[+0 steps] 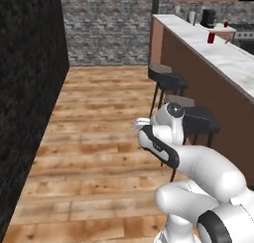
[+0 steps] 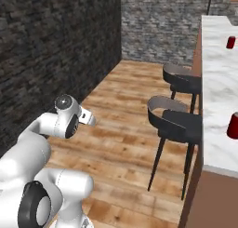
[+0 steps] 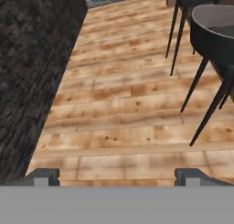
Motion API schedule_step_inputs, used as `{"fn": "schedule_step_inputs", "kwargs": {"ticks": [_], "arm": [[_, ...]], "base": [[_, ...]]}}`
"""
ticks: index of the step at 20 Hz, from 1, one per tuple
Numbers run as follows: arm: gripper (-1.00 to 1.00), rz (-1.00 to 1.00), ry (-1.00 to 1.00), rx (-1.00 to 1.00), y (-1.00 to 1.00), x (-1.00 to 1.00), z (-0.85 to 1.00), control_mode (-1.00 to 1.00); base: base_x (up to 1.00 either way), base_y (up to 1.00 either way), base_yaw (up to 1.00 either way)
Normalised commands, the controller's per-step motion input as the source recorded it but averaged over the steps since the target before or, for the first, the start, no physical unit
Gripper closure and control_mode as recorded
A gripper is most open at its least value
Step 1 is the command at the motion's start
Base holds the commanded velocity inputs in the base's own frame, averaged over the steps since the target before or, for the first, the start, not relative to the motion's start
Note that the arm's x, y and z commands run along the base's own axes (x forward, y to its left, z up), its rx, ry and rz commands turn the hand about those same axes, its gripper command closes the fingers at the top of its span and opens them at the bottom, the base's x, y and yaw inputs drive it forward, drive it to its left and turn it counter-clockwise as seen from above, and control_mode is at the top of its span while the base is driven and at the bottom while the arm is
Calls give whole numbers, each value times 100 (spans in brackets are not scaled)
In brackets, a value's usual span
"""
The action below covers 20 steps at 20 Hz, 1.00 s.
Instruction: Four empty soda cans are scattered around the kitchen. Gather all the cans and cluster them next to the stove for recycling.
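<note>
Hand [image 3: 117,176] spread wide (over floor) | right base view: second red can [image 2: 233,125]

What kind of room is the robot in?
Most likely a kitchen with a breakfast bar: a long white marble counter with dark bar stools beside it, small red soda cans on top, and a stove at the back.

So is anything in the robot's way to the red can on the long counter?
Yes. Two dark stools stand along the counter between the open gripper and the near red can.
</note>
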Motion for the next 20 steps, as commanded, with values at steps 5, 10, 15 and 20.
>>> {"fn": "schedule_step_inputs", "kwargs": {"ticks": [5, 10, 15, 20], "arm": [[-100, 0, 0, 0, 0, 0, 0, 100], [-100, 0, 0, 0, 0, 0, 0, 100], [-100, 0, 0, 0, 0, 0, 0, 100], [-100, 0, 0, 0, 0, 0, 0, 100]], "base": [[100, 60, -7], [99, 37, -17], [84, 43, -31], [73, 49, -43]]}}
